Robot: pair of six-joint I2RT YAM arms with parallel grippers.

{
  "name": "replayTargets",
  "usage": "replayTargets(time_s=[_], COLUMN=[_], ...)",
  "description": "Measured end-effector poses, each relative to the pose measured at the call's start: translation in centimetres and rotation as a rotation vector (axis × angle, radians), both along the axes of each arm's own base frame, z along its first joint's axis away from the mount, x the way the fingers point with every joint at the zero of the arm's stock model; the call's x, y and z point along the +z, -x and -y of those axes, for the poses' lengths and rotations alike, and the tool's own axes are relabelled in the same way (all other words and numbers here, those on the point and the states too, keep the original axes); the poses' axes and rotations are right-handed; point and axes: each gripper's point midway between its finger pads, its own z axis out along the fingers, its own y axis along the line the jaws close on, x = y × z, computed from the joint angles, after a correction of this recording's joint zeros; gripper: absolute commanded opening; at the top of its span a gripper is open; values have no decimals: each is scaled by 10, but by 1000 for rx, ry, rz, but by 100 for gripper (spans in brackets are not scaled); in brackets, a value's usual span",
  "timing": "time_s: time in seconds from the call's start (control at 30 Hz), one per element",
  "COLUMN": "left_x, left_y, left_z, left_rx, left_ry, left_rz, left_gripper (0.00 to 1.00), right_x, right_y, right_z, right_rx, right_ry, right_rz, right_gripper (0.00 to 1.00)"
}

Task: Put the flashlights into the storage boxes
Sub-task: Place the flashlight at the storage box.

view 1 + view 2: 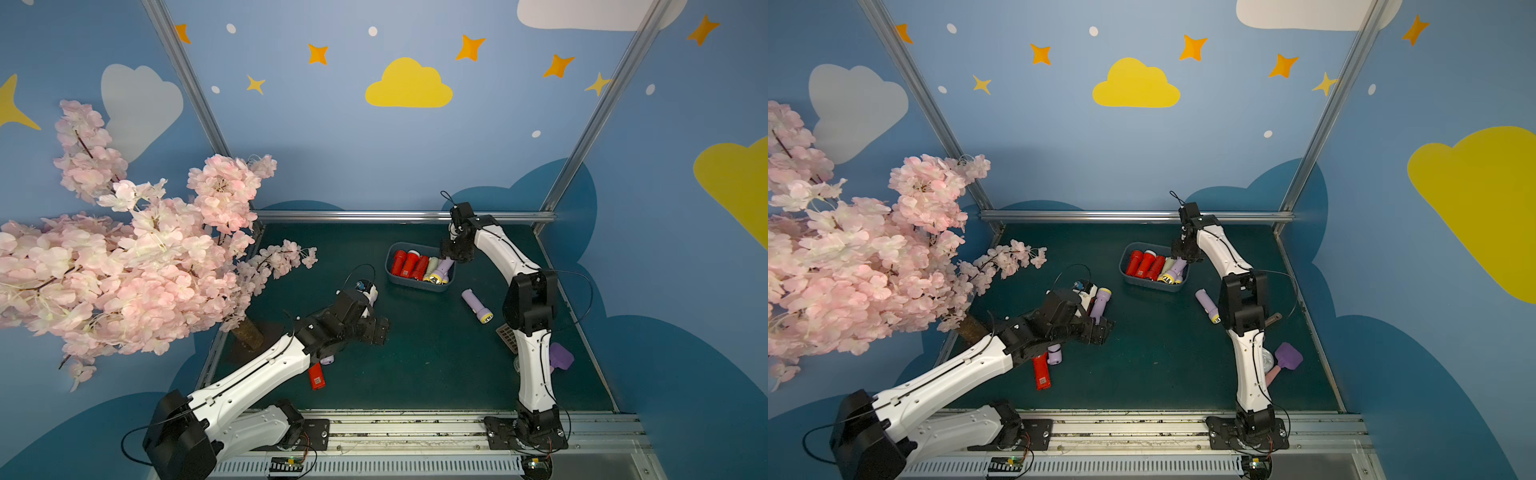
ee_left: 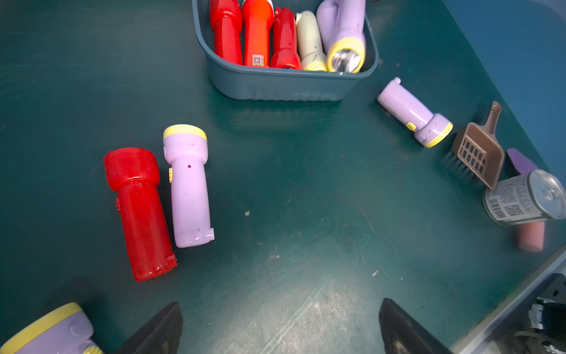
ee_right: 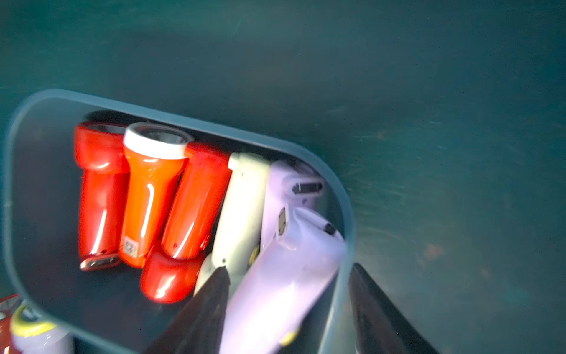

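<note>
right gripper [image 3: 290,269] over bin [image 3: 345,205], lilac flashlight [image 3: 284,285] between its parted jaws

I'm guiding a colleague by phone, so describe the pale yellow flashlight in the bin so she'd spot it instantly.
On the dark green table, look toward the back for the blue-grey storage bin. Flashlights lie side by side in it, and the pale yellow flashlight sits between the red flashlights and the lilac flashlights. It alone has a cream body.
</note>
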Motion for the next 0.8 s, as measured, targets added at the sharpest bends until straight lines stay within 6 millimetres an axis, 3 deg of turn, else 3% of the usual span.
replayTargets(time_s=[0.2,0.33,0.47,0.67,0.8], left_x=[16,18,14,15,16], left_y=[3,7,10,13,18], left_z=[-2,-3,-4,-2,6], left_rx=[4,5,6,0,-28], left_ry=[43,64,70,89,109], left_rz=[34,31,19,8,0], left_gripper=[99,99,99,99,99], right_x=[61,74,49,-15,-36], right_y=[16,37,63,106,124], right_z=[6,16,29,49,58], right_rx=[11,14,11,11,13], right_ry=[-10,1,48,129,158], right_rz=[109,131,68,-91,-140], right_gripper=[65,65,64,63,62])
